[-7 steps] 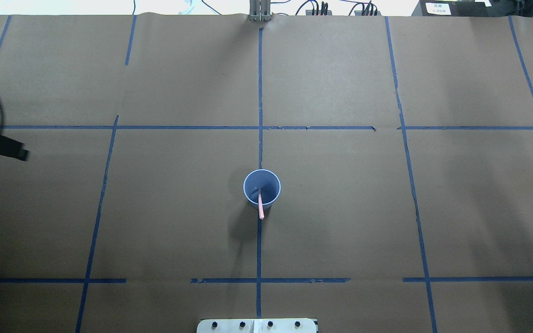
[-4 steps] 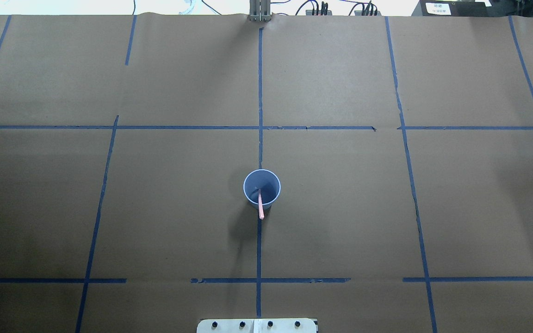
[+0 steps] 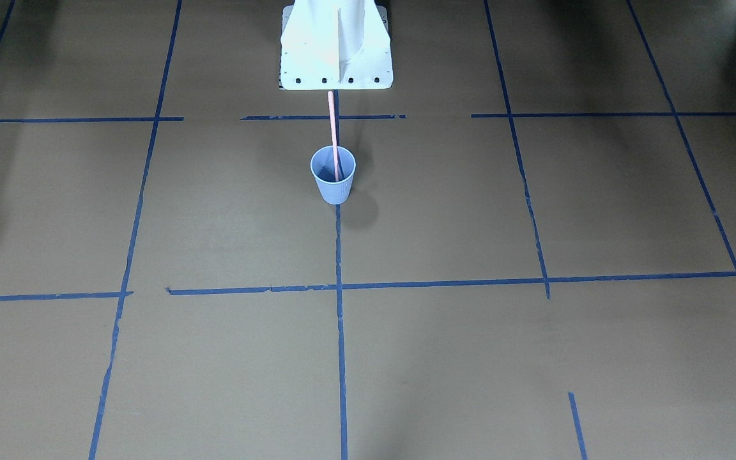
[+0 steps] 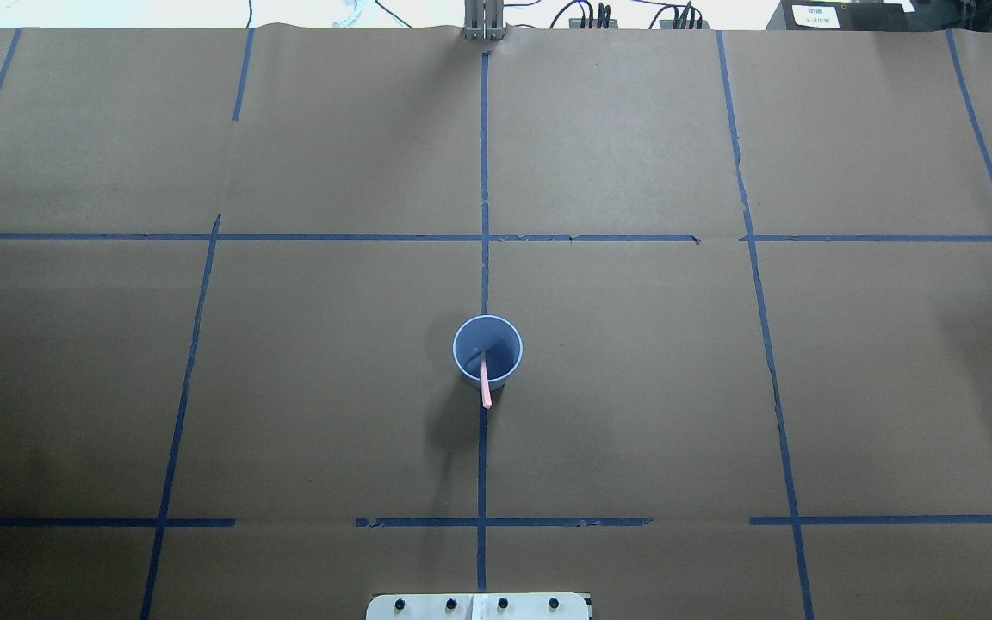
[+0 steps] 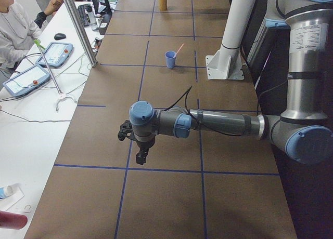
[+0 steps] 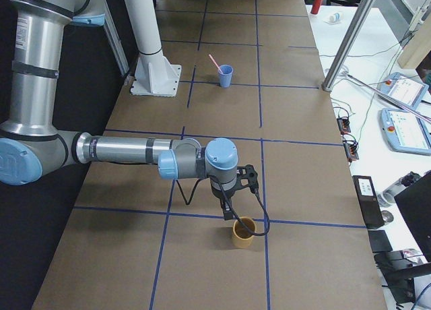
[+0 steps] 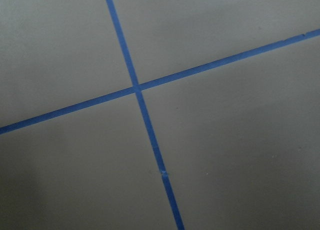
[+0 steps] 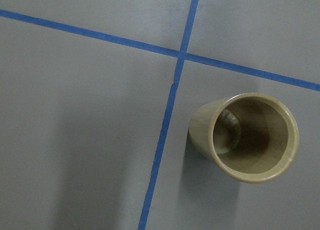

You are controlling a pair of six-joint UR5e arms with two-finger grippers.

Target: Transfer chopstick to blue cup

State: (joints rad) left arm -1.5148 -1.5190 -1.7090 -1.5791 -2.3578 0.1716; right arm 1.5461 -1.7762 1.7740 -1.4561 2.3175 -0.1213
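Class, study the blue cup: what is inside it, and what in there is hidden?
The chopstick stands inside the cup, leaning on its rim toward the robot's base, top sticking out. Nothing else shows. In the front-facing view the cup's wall hides the stick's lower end.

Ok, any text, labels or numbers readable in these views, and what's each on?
None reads cleanly.
The white label on the black box: print blurred, unreadable.
The left-arm sticker: lines of print, too small to read.
The right-arm sticker: lines of print, too small to read.
The blue cup and the tan cup: no print visible.
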